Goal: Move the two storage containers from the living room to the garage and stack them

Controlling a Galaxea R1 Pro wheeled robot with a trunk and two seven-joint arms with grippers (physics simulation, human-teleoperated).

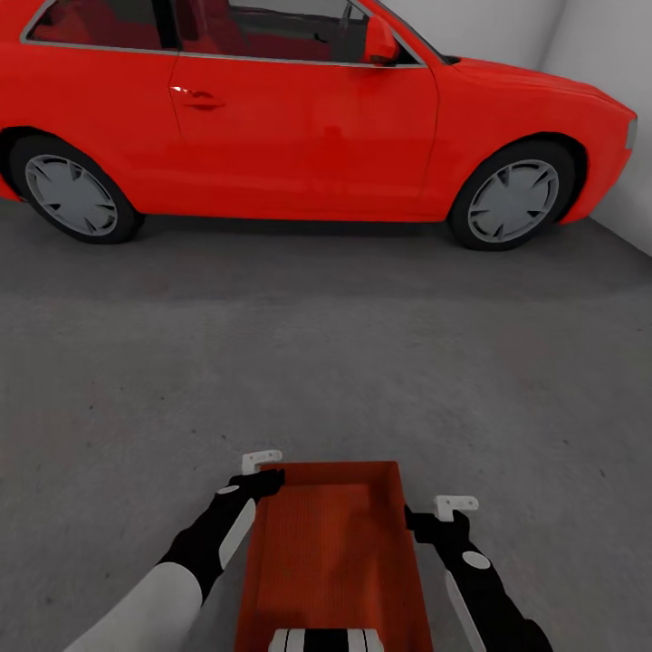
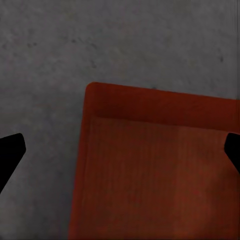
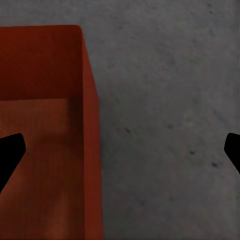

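One orange-red storage container (image 1: 326,543) sits open-topped on the grey concrete garage floor (image 1: 326,362), right in front of my trunk. My left gripper (image 1: 263,480) is open at the bin's far left corner. In the left wrist view, the left gripper (image 2: 122,149) straddles the left wall of the container (image 2: 160,170). My right gripper (image 1: 426,523) is open beside the right wall. In the right wrist view, the right gripper (image 3: 120,150) has the wall of the container (image 3: 45,150) between its fingers, one inside the bin and one over bare floor. Neither gripper holds anything.
A red two-door car (image 1: 308,118) stands side-on across the far end, its wheels on the concrete. A white wall (image 1: 607,54) closes the right side. Open grey floor stretches between the car and the bin and to both sides of it.
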